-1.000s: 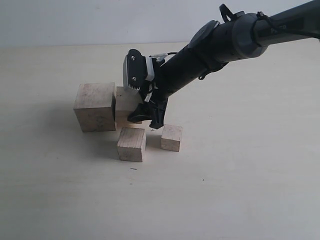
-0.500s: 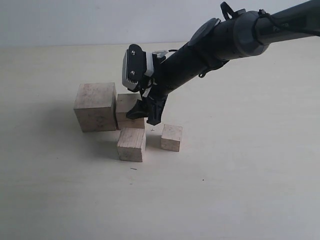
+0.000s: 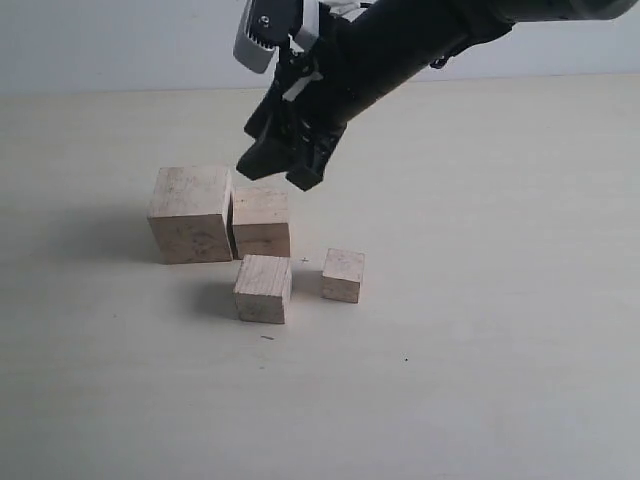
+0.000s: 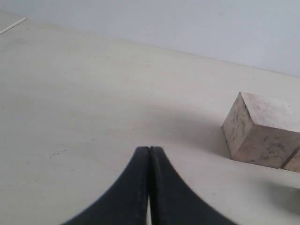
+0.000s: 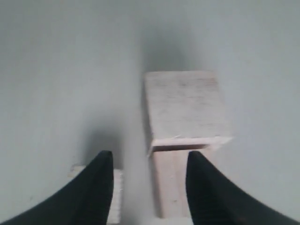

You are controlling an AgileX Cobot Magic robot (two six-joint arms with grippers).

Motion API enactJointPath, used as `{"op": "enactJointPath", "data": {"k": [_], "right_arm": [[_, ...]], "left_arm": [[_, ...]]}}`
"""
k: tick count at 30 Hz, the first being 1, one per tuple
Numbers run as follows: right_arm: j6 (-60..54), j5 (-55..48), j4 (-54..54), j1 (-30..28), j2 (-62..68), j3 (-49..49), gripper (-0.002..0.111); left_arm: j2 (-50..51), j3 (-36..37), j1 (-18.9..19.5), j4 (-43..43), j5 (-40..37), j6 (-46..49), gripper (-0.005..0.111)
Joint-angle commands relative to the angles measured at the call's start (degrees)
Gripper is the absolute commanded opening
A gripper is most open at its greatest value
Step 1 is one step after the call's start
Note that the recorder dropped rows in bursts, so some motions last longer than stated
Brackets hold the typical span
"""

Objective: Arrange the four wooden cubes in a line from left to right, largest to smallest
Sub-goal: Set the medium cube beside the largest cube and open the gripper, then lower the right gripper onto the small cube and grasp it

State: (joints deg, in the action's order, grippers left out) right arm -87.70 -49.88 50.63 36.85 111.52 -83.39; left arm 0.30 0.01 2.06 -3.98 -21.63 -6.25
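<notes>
Four wooden cubes sit on a pale table (image 3: 480, 320), left of centre in the exterior view. The largest cube (image 3: 190, 213) is furthest left. The second-largest cube (image 3: 262, 222) stands close against its right side. Just below that in the frame is the third cube (image 3: 264, 288), and the smallest cube (image 3: 343, 275) is to its right, a small gap apart.

The right gripper (image 3: 283, 172) hangs at upper centre, above the second-largest cube and clear of it, with its jaws spread and nothing between them.

The left gripper (image 4: 149, 150) appears only in its wrist view. Its fingers are pressed together and empty, and the largest cube (image 4: 262, 129) lies well apart from them.
</notes>
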Motion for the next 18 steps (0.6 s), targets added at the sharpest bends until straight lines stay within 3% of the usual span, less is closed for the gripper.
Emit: {"op": "enactJointPath", "data": {"k": [1,4,10,15,18], "right_arm": [[0.8,-10.9,-4.7,0.5,1.2,0.2,0.039],[1.1,-11.7,-4.5,0.5,3.4,0.2,0.045],[3.8,-10.9,-4.4,1.2,5.9,0.2,0.070],[4.0,-8.2,-4.9,4.6,7.7,0.2,0.072],[9.9,-4.4,-9.5,6.5,8.5,0.2,0.072]], "left_arm": [[-0.3,0.0,-0.3,0.0,0.0,0.0,0.000],[-0.3,0.0,-0.3,0.0,0.0,0.0,0.000],[-0.3,0.0,-0.3,0.0,0.0,0.0,0.000],[-0.3,0.0,-0.3,0.0,0.0,0.0,0.000],[-0.3,0.0,-0.3,0.0,0.0,0.0,0.000]]}}
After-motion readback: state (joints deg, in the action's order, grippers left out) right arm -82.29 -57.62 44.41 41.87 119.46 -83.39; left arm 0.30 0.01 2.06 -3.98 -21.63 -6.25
